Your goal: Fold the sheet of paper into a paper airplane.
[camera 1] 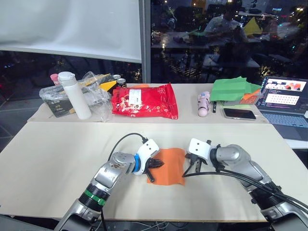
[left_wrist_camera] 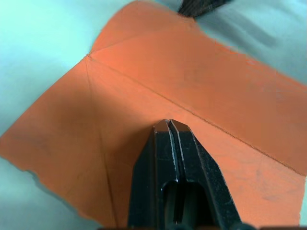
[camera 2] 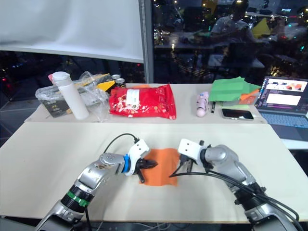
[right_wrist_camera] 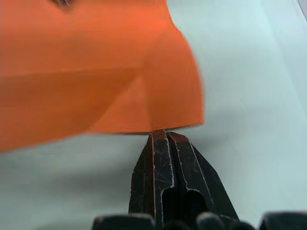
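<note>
Both grippers are seen at the orange sheet of paper, which lies flat on the near part of the pale table [camera 1: 57, 154], between the two arms. Left gripper [left_wrist_camera: 169, 125] is pressed together, its black fingers [left_wrist_camera: 184, 163] laid tip-down on the paper's surface among the creases, with nothing pinched between them. Right gripper [right_wrist_camera: 165, 135] is likewise closed, its tips touching the paper's edge at the side facing the right arm; whether the edge is nipped cannot be told. At the far side of the table, a white bottle [camera 1: 74, 95], a red packet [camera 1: 144, 101], green folded paper [camera 1: 233, 89], a phone [camera 1: 238, 114] and a laptop [camera 1: 285, 98] are set, well apart from the paper.
</note>
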Robot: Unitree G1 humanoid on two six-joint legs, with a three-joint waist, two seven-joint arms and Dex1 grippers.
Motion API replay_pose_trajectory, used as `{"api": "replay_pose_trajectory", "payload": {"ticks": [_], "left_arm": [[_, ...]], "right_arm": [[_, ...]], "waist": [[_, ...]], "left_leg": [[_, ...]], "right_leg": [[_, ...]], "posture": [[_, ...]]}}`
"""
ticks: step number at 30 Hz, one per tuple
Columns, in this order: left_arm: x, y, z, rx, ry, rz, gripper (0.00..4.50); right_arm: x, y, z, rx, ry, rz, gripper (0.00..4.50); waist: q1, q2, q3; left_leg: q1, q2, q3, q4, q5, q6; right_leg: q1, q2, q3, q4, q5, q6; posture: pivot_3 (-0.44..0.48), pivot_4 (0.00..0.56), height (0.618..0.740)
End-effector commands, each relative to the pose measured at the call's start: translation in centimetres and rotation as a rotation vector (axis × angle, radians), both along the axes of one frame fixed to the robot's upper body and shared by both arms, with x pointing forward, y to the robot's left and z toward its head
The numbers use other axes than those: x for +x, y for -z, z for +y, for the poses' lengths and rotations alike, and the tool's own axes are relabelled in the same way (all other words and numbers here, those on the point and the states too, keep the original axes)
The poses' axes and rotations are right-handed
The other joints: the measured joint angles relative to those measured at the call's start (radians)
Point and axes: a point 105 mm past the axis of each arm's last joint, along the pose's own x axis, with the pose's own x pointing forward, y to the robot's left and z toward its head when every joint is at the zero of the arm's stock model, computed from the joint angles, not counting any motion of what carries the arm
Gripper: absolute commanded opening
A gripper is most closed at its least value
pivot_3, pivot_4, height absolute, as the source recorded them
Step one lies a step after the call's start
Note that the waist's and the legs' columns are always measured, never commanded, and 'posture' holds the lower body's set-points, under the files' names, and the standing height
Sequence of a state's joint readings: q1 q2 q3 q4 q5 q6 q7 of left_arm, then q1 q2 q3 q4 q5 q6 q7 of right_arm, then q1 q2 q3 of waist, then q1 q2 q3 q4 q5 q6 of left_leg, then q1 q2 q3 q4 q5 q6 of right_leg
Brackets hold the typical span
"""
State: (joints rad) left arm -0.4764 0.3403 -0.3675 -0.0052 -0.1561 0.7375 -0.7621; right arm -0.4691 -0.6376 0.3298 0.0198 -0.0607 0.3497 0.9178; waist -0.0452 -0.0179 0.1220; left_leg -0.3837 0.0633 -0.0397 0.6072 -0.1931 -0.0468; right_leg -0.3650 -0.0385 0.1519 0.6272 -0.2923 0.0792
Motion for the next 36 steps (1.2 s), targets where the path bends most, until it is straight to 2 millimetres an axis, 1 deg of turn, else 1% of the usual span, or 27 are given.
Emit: {"api": "replay_pose_trajectory", "payload": {"ticks": [1, 4, 7, 10, 12, 15, 17, 19, 21, 23, 25, 26, 27, 28, 29, 32, 36], "left_arm": [[-0.4, 2.3, 1.1, 0.06, -0.04, 0.066, 0.0], [-0.4, 2.2, 1.3, 0.061, -0.045, 0.066, 0.0], [-0.2, 2.1, 1.5, 0.055, -0.059, 0.065, 0.0], [0.2, 1.5, 2.3, 0.031, -0.098, 0.065, 0.0], [0.4, 1.0, 2.7, 0.004, -0.125, 0.069, 0.0], [0.8, -0.2, 3.3, -0.068, -0.16, 0.066, 0.0], [0.6, -1.0, 3.5, -0.121, -0.167, 0.074, 0.0], [0.4, -1.4, 4.1, -0.144, -0.174, 0.073, 0.0], [0.7, -2.3, 6.1, -0.149, -0.205, 0.038, 0.0], [0.8, -2.8, 7.4, -0.135, -0.213, 0.008, 0.0], [0.7, -3.2, 9.2, -0.079, -0.183, -0.044, 0.0], [1.1, -4.0, 10.1, -0.095, -0.192, -0.079, 0.0], [1.2, -4.7, 10.6, -0.107, -0.17, -0.117, 0.0], [1.3, -5.2, 10.7, -0.119, -0.154, -0.142, 0.0], [1.4, -5.5, 10.4, -0.141, -0.134, -0.154, 0.0], [1.1, -5.9, 8.6, -0.2, -0.057, -0.164, 0.0], [1.1, -5.2, 6.7, -0.2, 0.013, -0.167, 0.0]], "right_arm": [[0.1, -2.4, 0.9, 0.142, -0.011, -0.012, 0.02], [-0.1, -3.1, 2.2, 0.221, -0.035, 0.005, 0.02], [-0.1, -3.2, 3.3, 0.26, -0.05, 0.015, 0.02], [-0.2, -2.7, 4.8, 0.272, -0.081, 0.028, 0.02], [-0.2, -2.5, 5.4, 0.28, -0.091, 0.034, 0.02], [-0.1, -2.1, 6.2, 0.29, -0.101, 0.045, 0.02], [0.1, -1.8, 6.8, 0.303, -0.1, 0.062, 0.02], [0.2, -0.5, 7.2, 0.256, -0.105, 0.073, 0.02], [0.4, 0.9, 7.3, 0.235, -0.087, 0.103, 0.02], [0.6, 1.4, 7.4, 0.235, -0.075, 0.119, 0.02], [0.4, 1.9, 7.6, 0.236, -0.079, 0.141, 0.02], [0.1, 2.2, 7.9, 0.236, -0.09, 0.155, 0.02], [-0.2, 2.4, 8.1, 0.237, -0.098, 0.162, 0.02], [-0.3, 2.5, 8.2, 0.237, -0.103, 0.166, 0.02], [-0.5, 2.5, 8.2, 0.241, -0.103, 0.168, 0.02], [-0.7, 2.4, 7.7, 0.249, -0.086, 0.162, 0.02], [-0.8, 2.2, 7.0, 0.249, -0.058, 0.149, 0.02]], "waist": [[0.001, 0.0, 0.0], [0.0, 0.0, 0.0], [-0.001, 0.0, 0.0], [-0.005, 0.0, 0.0], [-0.007, 0.0, 0.0], [-0.009, 0.0, 0.0], [-0.011, 0.0, 0.0], [-0.015, 0.0, 0.001], [-0.017, 0.0, 0.001], [-0.022, 0.0, 0.001], [-0.025, 0.0, 0.002], [-0.026, 0.0, 0.002], [-0.025, 0.0, 0.002], [-0.024, 0.0, 0.002], [-0.024, 0.0, 0.002], [-0.017, 0.0, 0.002], [-0.013, 0.0, 0.002]], "left_leg": [[0.0, 0.0, 0.0, 0.0, 0.0, 0.0], [0.0, 0.0, 0.0, 0.0, 0.0, 0.0], [0.0, 0.0, -0.001, 0.0, 0.0, 0.0], [0.0, 0.0, -0.001, 0.0, 0.0, 0.0], [0.0, 0.0, -0.001, 0.0, 0.0, 0.0], [-0.001, 0.001, -0.001, 0.0, 0.0, 0.0], [-0.001, 0.001, -0.001, 0.0, 0.0, 0.0], [-0.002, 0.001, -0.001, -0.001, 0.0, 0.0], [-0.002, 0.001, -0.002, -0.001, 0.0, 0.0], [-0.002, 0.001, -0.002, -0.002, 0.0, 0.0], [-0.002, 0.001, -0.003, -0.002, 0.0, 0.0], [-0.002, 0.001, -0.003, -0.002, 0.0, 0.0], [-0.001, 0.001, -0.003, -0.002, 0.0, 0.0], [-0.001, 0.001, -0.003, -0.002, 0.0, 0.0], [-0.001, 0.002, -0.003, -0.002, 0.0, 0.0], [-0.002, 0.001, -0.003, -0.002, 0.0, 0.0], [-0.003, 0.001, -0.003, -0.002, 0.0, 0.0]], "right_leg": [[0.0, 0.0, 0.0, 0.0, 0.0, 0.0], [0.0, 0.0, 0.0, 0.0, 0.0, 0.0], [0.0, 0.0, 0.0, 0.0, 0.0, 0.0], [-0.001, 0.0, 0.0, 0.0, 0.0, 0.0], [-0.001, 0.001, 0.0, 0.001, 0.0, 0.0], [-0.002, 0.001, -0.001, 0.001, 0.0, 0.0], [-0.002, 0.001, -0.001, 0.002, 0.0, 0.0], [-0.003, 0.001, -0.001, 0.002, 0.0, 0.0], [-0.003, 0.001, -0.001, 0.002, 0.0, 0.0], [-0.004, 0.001, -0.001, 0.002, 0.0, 0.0], [-0.004, 0.001, -0.002, 0.002, 0.0, 0.0], [-0.004, 0.002, -0.002, 0.002, 0.0, 0.0], [-0.003, 0.002, -0.002, 0.002, 0.0, 0.0], [-0.003, 0.002, -0.002, 0.002, 0.0, 0.0], [-0.003, 0.002, -0.003, 0.002, 0.0, 0.0], [-0.003, 0.002, -0.003, 0.001, 0.0, 0.0], [-0.004, 0.002, -0.003, 0.001, 0.0, 0.0]], "posture": [[0.0, 0.15, 0.712], [0.0, 0.15, 0.712], [0.0, 0.15, 0.712], [0.0, 0.15, 0.712], [0.0, 0.15, 0.712], [0.0, 0.15, 0.712], [0.0, 0.15, 0.712], [0.0, 0.15, 0.712], [0.0, 0.15, 0.712], [0.0, 0.15, 0.712], [0.0, 0.15, 0.712], [0.0, 0.15, 0.712], [0.0, 0.15, 0.712], [0.0, 0.15, 0.712], [0.0, 0.15, 0.712], [0.0, 0.15, 0.712], [0.0, 0.15, 0.712]]}}
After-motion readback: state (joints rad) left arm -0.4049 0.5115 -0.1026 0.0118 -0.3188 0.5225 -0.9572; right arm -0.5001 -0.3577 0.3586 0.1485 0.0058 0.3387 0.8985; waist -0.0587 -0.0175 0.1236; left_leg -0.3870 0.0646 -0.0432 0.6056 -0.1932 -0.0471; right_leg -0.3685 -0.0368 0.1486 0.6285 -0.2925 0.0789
